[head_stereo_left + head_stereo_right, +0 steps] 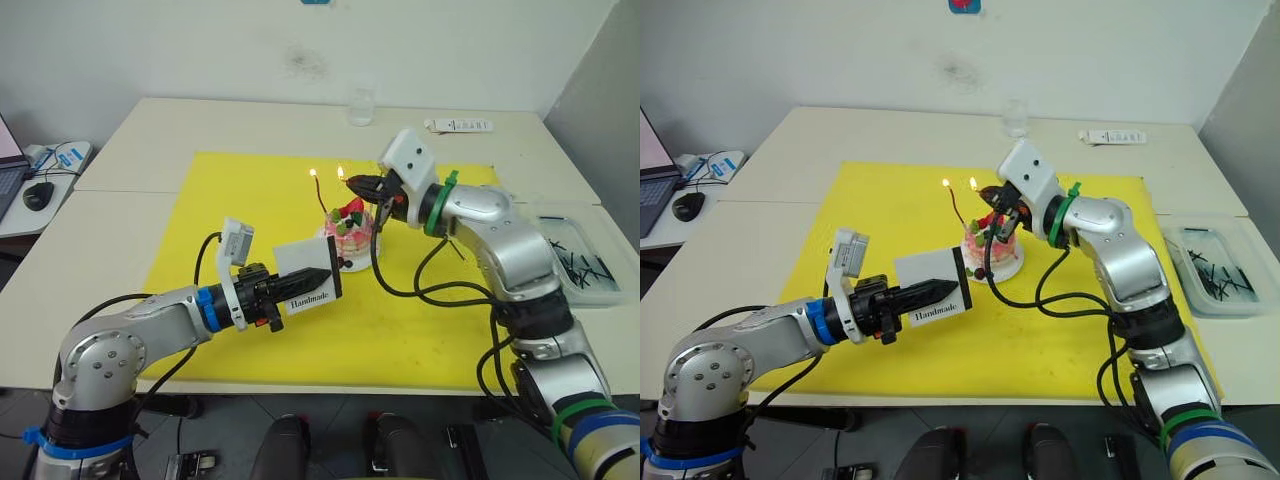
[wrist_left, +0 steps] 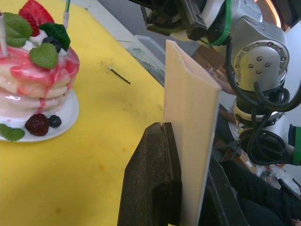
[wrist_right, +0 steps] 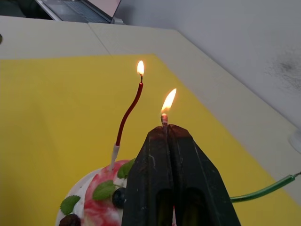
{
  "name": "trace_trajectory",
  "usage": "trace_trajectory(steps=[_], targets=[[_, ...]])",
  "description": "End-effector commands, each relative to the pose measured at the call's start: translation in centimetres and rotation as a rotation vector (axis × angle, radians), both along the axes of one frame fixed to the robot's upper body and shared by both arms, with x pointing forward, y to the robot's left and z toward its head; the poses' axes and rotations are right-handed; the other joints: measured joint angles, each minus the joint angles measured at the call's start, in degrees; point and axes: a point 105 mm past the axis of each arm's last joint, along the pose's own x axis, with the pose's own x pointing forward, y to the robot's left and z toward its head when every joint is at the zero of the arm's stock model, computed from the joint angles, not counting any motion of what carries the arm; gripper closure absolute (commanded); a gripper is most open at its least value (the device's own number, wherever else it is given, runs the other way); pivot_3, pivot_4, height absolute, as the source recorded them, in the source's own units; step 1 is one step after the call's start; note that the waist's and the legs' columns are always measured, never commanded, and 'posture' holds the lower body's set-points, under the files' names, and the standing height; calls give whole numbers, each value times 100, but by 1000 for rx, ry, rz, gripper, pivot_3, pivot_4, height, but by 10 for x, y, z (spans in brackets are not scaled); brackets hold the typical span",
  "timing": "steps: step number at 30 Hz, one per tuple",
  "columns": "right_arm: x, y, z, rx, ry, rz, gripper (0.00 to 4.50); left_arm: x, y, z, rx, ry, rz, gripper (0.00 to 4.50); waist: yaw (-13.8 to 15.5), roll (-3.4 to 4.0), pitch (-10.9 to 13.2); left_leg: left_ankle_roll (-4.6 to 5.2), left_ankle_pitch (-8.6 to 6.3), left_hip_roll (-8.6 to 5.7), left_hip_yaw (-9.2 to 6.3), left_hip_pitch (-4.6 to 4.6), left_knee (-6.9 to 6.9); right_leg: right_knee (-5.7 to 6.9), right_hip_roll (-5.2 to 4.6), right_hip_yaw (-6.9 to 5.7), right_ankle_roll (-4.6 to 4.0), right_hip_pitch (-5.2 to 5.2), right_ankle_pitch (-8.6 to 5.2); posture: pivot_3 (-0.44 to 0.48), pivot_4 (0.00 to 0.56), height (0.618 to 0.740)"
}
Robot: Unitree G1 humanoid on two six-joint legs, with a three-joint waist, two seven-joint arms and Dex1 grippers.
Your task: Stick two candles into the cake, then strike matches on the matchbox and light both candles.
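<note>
Left gripper is nearest the camera: its two black fingers are pressed flat against both faces of the matchbox, pinching it on edge. The box stands with its broad printed face toward the camera, "Handmade" reading along its lower edge, and its long axis runs roughly along the fingers, pointing from the gripper toward the cake. In the left wrist view the box rises as a thin pale slab out of the closed fingers. The cake sits on its white plate just beyond the left fingertips, near the box's far corner but apart from it, on the yellow mat. The dark red candle stands in the top of the cake, its long axis near upright with a slight wave, lit at the upper tip. Right gripper is directly above the cake, fingers pressed together on a burning match; only the flaming tip shows beyond the fingertips, pointing upward. The green candle is visible in the right wrist view as a thin stem running sideways off one side of the right fingers; where its end points, I cannot tell. A loose match lies flat on the mat to the right of the cake. Farther off, beside the right arm, a clear tray holds more dark matches.
</note>
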Motion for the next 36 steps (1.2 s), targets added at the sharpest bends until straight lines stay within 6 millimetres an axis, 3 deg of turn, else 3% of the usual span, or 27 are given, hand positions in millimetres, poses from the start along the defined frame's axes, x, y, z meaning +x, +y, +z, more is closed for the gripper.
trace_trajectory(steps=[1,3,7,12,17,20,27,31,36], targets=[[-28,-14,17,39,11,44,4474,-5,-6,3,26,-44,-65,4500,2,0,0,0,0,0,1,0,0,0,0,1,1,0,0,0,150,740],[-40,-29,13,39,57,21,4474,-8,-11,5,31,-63,-94,4500,17,0,0,0,0,-1,-1,0,0,-2,0,-3,1,2,-2,0,150,740],[-51,-78,-4,23,130,-154,4474,-13,-20,8,14,-86,-128,4500,37,-1,0,0,0,-3,3,-2,2,-12,-11,-1,1,6,-2,0,150,740],[-47,-171,-30,-30,147,-531,4474,-17,-29,7,-14,-83,-151,4500,34,-1,-1,0,0,-7,6,-2,2,-17,-13,2,2,7,-2,0,150,740],[-41,-261,-33,-7,79,-948,4474,-19,-35,5,-30,-79,-168,4500,-7,1,-1,0,0,-8,15,6,4,-9,-1,14,2,6,-1,0,150,740],[-37,-295,-34,19,53,-1124,4474,-19,-37,6,-33,-80,-172,4500,-8,2,-2,1,0,-7,13,15,3,-5,7,14,0,9,1,0,150,740],[-19,-325,-53,32,120,-1265,4474,-18,-37,5,-32,-82,-173,4500,-9,4,-3,1,1,-9,21,17,3,-5,17,23,4,9,3,0,150,740],[-16,-324,-57,53,134,-1252,3636,-20,-36,5,-29,-83,-166,4500,-1,5,-3,1,1,-9,19,9,1,-9,17,20,9,7,3,0,150,740],[-17,-324,-43,42,65,-1241,1743,-21,-36,4,-30,-79,-158,4500,0,6,-4,1,0,-9,19,7,1,-10,17,20,11,7,3,0,150,740]])
